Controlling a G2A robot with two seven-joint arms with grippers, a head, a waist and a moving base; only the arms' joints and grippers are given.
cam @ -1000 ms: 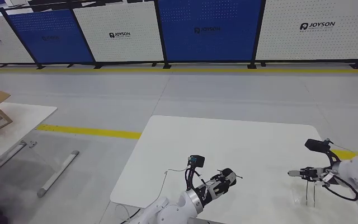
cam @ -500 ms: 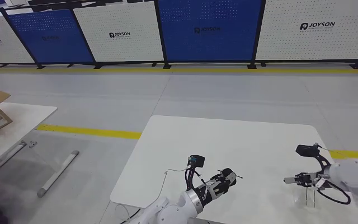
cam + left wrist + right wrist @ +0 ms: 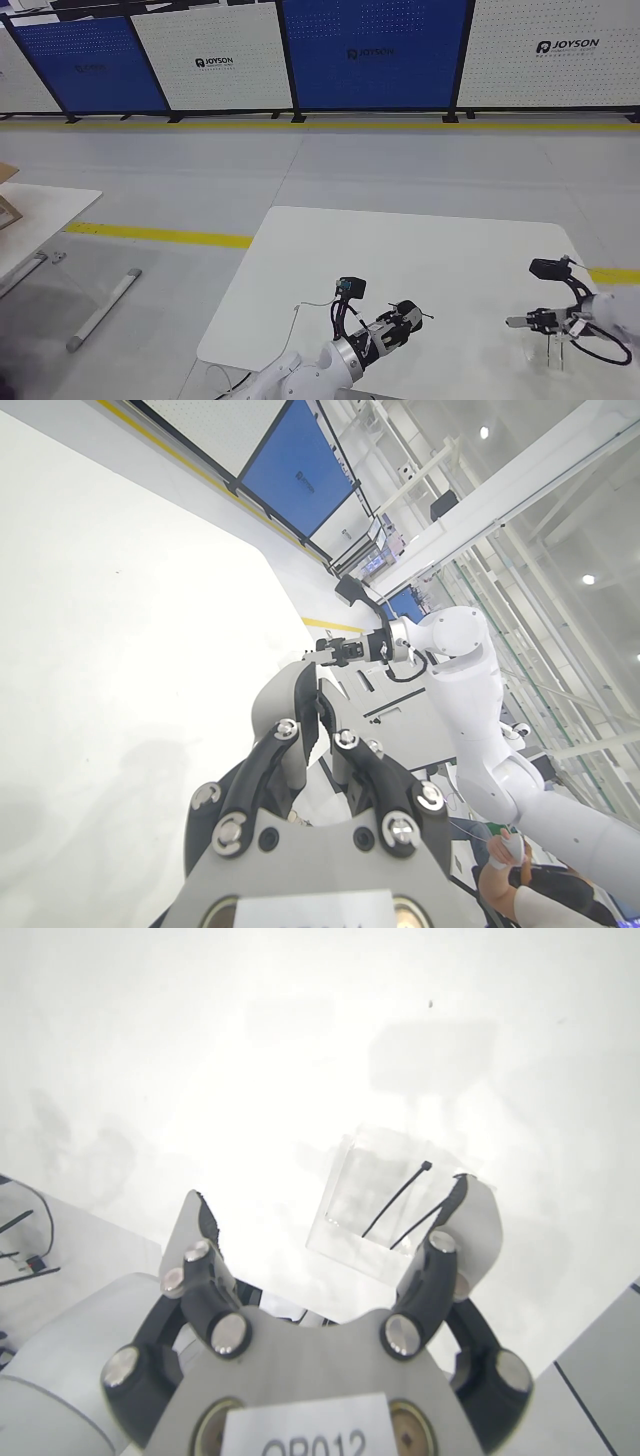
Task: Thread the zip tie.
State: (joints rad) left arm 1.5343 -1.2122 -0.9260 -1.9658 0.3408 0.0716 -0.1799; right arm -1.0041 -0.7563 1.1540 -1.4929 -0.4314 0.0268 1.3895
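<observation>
Since a second ago the right gripper [image 3: 330, 1188] has lowered a little; left arm unmoved | right jaws wide apart, empty, just above the clear box [image 3: 355, 1258] | two black zip ties [image 3: 397, 1200] lie slanted side by side inside the box | left gripper [image 3: 315, 685] jaws pressed together, well apart from the box, over the white table [image 3: 400, 250]

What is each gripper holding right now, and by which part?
Right gripper: open, holding nothing, above the boxed zip ties. Left gripper: shut; whether it pinches anything cannot be told.
</observation>
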